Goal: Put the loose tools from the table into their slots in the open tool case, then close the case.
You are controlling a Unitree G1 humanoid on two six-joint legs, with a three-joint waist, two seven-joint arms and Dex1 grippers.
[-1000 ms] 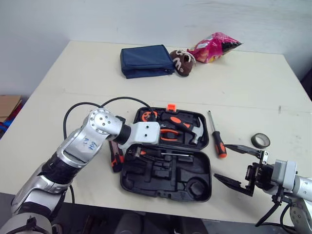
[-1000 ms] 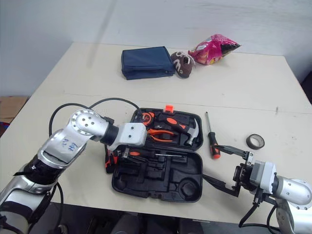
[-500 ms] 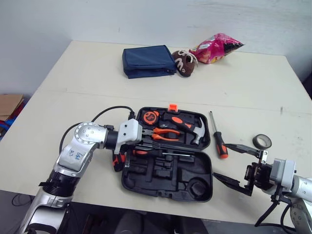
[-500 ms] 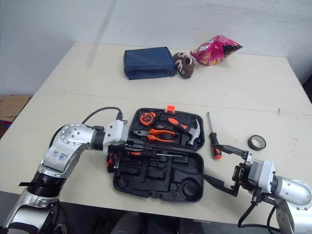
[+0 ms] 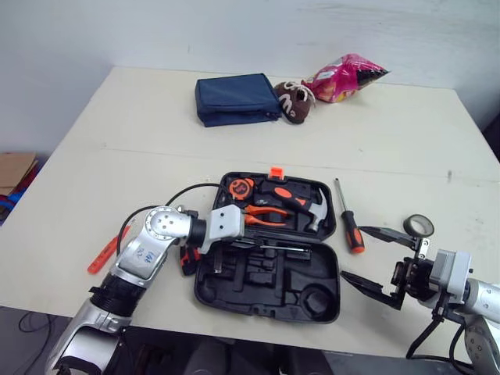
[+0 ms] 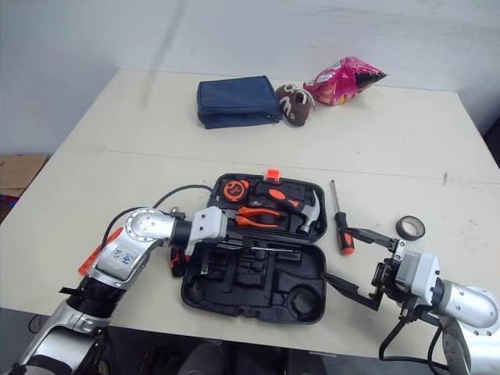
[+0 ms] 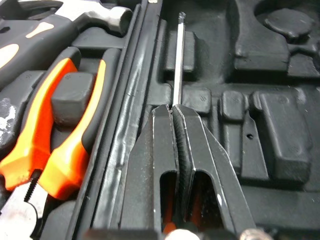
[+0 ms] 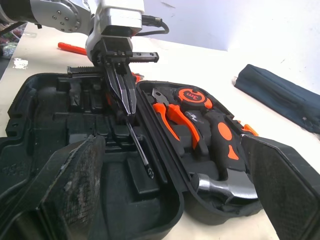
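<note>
Left gripper [image 7: 173,107] shut above a thin screwdriver inside the open case.

Its two black fingers are pressed together above the thin steel-shaft screwdriver [image 7: 178,60], and some orange of the handle shows through the openings in them. The shaft runs over a groove of the black plastic tool case [image 5: 269,293] in the lower middle of the frame, beside the orange-handled pliers [image 5: 262,218]; whether it rests in the groove I cannot tell. The right gripper [image 5: 353,251], lower right, is spread wide and holds nothing, just off the case's right edge. A black-and-orange screwdriver [image 5: 349,223] and a black tape roll [image 5: 418,226] lie loose on the cream table [image 5: 141,156] at the right. A flat orange tool [image 5: 107,250] lies at the left. An orange-black thing [image 5: 186,262] at the case's left edge is partly hidden by the arm.
</note>
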